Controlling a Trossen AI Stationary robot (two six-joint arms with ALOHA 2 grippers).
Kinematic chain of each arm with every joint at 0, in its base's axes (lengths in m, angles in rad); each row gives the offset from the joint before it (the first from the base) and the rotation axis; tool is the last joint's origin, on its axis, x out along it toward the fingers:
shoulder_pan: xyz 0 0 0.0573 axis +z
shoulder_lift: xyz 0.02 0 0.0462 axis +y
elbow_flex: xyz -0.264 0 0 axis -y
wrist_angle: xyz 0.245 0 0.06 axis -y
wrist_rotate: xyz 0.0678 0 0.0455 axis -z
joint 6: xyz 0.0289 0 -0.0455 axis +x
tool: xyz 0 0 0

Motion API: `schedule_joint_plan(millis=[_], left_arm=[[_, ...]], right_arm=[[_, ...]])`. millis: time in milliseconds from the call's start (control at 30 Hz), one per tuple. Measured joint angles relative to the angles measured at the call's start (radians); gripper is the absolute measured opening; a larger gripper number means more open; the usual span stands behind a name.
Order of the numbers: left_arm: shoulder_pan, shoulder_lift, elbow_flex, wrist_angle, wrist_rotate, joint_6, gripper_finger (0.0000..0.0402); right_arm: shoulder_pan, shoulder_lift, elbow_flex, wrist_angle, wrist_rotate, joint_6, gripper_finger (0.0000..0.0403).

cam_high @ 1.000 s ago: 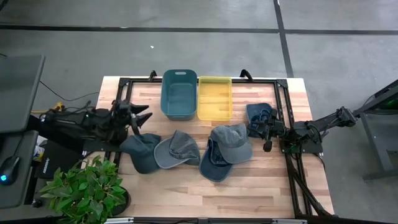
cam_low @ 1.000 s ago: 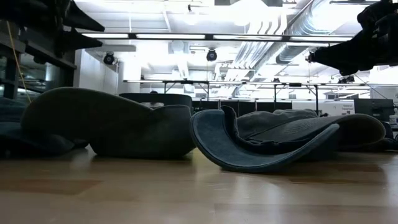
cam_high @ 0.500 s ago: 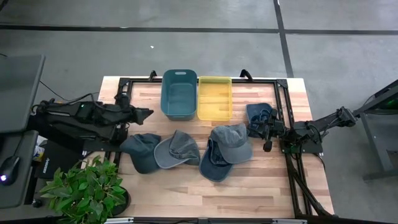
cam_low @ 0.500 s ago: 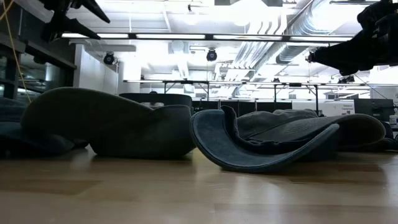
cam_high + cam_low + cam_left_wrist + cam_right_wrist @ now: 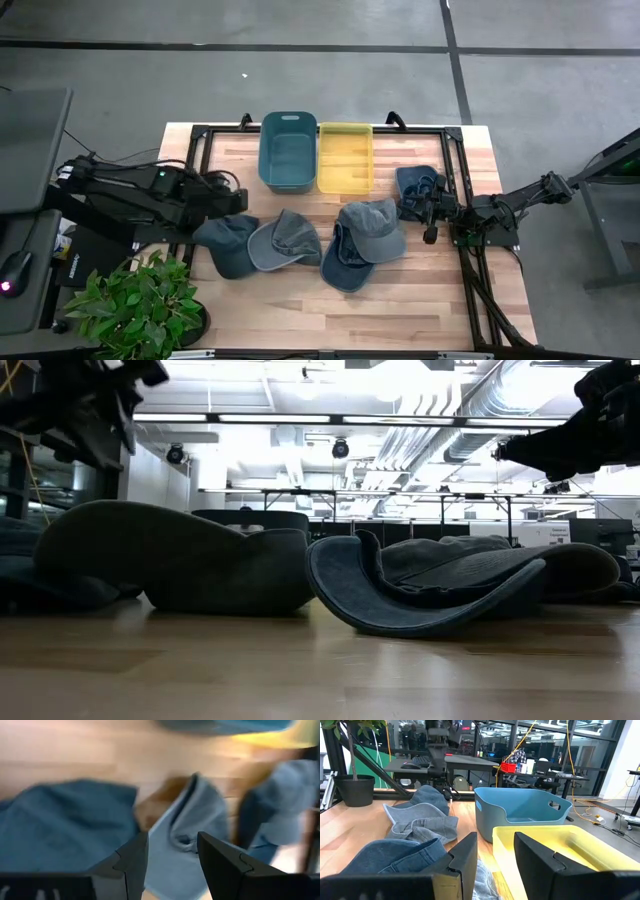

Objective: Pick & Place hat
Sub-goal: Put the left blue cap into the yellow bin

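Four hats [image 5: 290,240] crowd mid-table; left pincer [image 5: 232,184] hovers at table's edge.

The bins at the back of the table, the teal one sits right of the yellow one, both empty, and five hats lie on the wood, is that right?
One thing is off: the teal bin sits left of the yellow bin, not right, as the high view shows. Both look empty, and five hats do lie on the table.
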Motion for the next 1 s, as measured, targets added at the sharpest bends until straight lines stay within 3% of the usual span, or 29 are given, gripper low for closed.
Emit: schedule_joint_plan(millis=[267,700,1000], left_arm=[[0.000,0.141,0.000,-0.094,0.163,-0.103,0.0166],[0.000,0.320,0.000,-0.130,0.247,-0.194,0.0172],[0.001,0.346,-0.001,-0.139,0.238,-0.266,0.0287]], right_arm=[[0.000,0.000,0.000,0.000,0.000,0.000,0.0124],[0.000,-0.001,0.000,0.001,0.000,0.000,0.0124],[0.000,-0.002,0.000,0.004,0.001,0.000,0.0124]])
